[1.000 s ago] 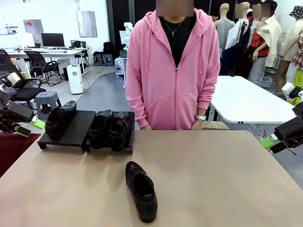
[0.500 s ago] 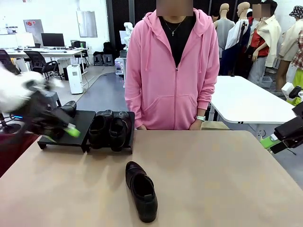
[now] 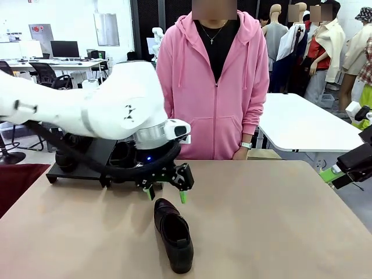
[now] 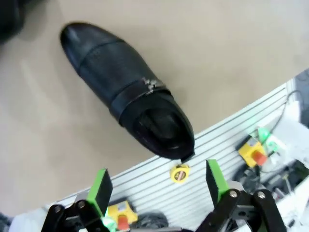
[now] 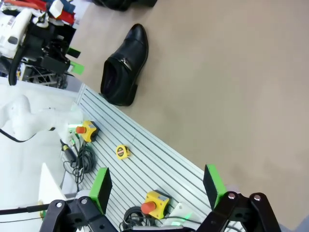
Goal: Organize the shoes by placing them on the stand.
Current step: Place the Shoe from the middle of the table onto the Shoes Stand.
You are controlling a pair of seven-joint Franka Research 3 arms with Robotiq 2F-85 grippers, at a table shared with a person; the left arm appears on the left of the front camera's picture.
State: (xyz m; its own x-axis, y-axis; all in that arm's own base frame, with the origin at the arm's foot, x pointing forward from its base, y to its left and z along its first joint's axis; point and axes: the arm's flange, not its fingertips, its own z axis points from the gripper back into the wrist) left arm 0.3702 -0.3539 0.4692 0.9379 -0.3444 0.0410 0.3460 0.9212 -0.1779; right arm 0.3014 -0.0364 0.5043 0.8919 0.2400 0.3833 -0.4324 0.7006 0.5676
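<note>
Across my bench (image 3: 279, 221), a person is standing

A person in a pink hoodie (image 3: 212, 87) is facing me at the tan bench's far edge. A yellow tape measure (image 4: 179, 173) is lying on the ribbed grey flooring (image 5: 145, 164) below, near yellow boxes with red buttons (image 5: 155, 203).

The front view looks level across the tan tabletop (image 3: 261, 221) toward a person in a pink hoodie (image 3: 212, 87) at the far side. The left wrist view looks steeply down, close over a glossy black leather loafer (image 4: 128, 92). The right wrist view looks down from farther off. All three share that loafer and the tabletop.
</note>
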